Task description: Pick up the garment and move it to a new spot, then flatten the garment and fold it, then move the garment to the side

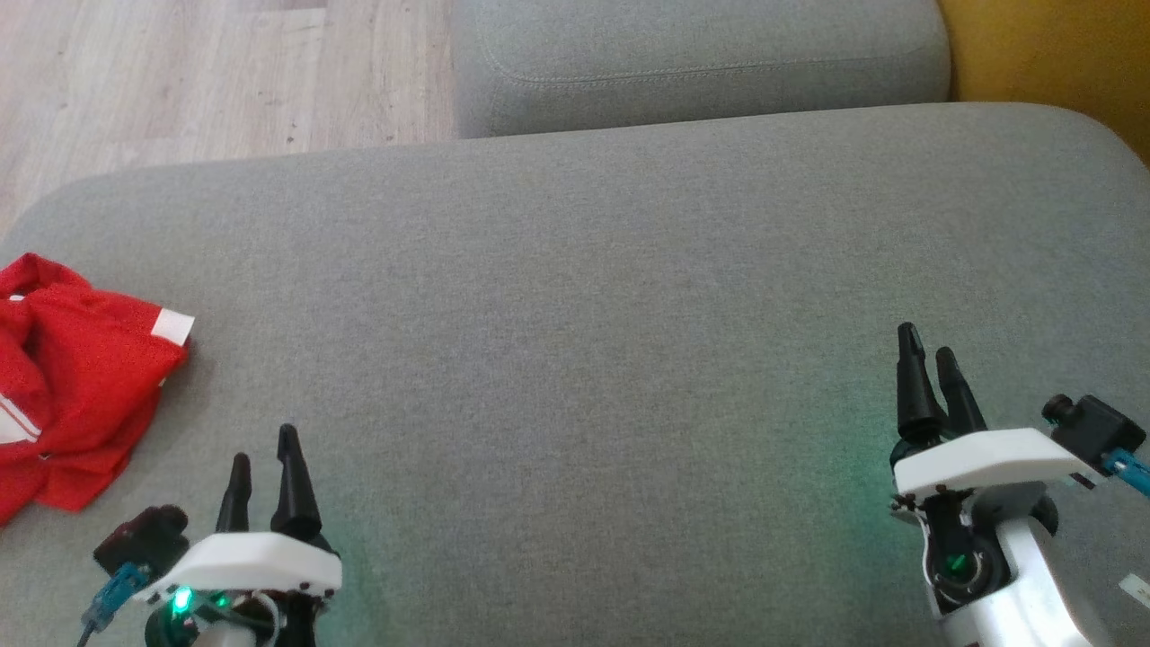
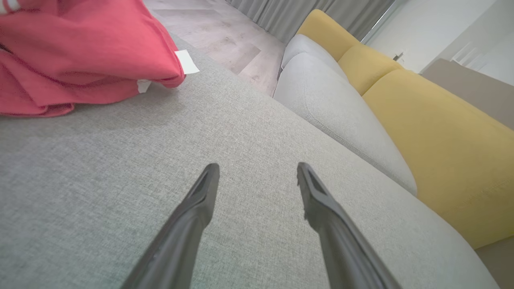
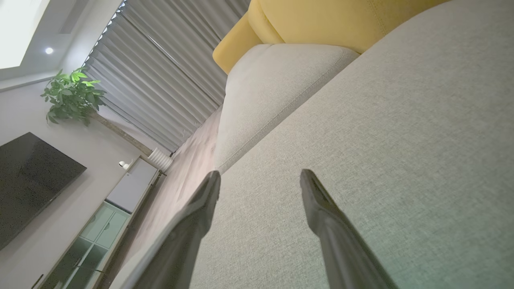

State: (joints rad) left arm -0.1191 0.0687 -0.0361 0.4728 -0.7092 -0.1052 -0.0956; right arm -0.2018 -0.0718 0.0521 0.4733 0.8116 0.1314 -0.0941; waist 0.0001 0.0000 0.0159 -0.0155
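1. grey fabric seat cushion [image 1: 575, 296] spans the head view.
2. red garment [image 1: 72, 386] lies crumpled at the cushion's left edge, near the left gripper [image 1: 263, 445] but not touching it.
3. left gripper and right gripper [image 1: 926, 340] both have fingers spread wide apart, holding nothing.

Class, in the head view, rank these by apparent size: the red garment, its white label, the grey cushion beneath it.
1. grey cushion
2. red garment, though the picture's edge crops it
3. white label
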